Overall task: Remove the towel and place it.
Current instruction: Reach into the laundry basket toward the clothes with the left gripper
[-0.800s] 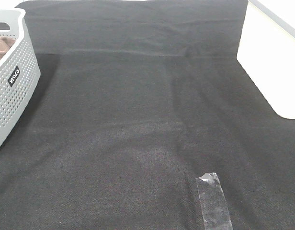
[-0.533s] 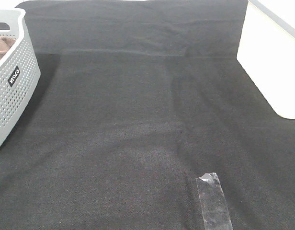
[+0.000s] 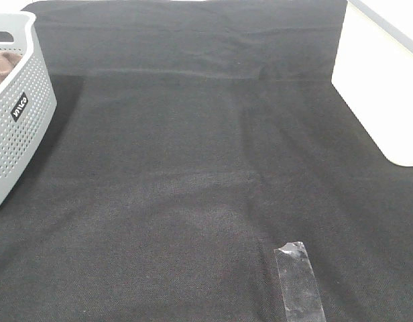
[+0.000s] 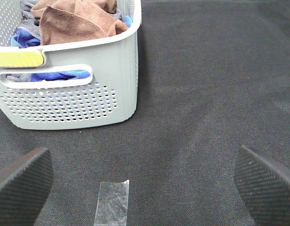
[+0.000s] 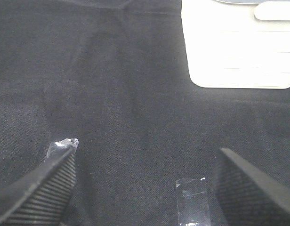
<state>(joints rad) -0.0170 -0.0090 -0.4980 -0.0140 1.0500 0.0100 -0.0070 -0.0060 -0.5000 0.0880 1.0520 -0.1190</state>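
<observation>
The towel [image 4: 79, 21] is light brown and lies crumpled on top of other cloths inside the grey perforated basket [image 4: 88, 99]. In the high view only a sliver of the towel [image 3: 2, 67] shows over the basket [image 3: 22, 114] at the far left edge. My left gripper [image 4: 145, 188] stands open over the black cloth, a short way in front of the basket's handle side, with nothing between its fingers. My right gripper [image 5: 145, 188] is also open and empty above the black cloth. Neither arm shows in the high view.
Blue and grey cloths [image 4: 60, 75] lie under the towel in the basket. Strips of clear tape [image 3: 299, 282] [image 4: 112, 203] [image 5: 192, 200] stick to the black table cloth [image 3: 193, 168]. A white bin stands at the right.
</observation>
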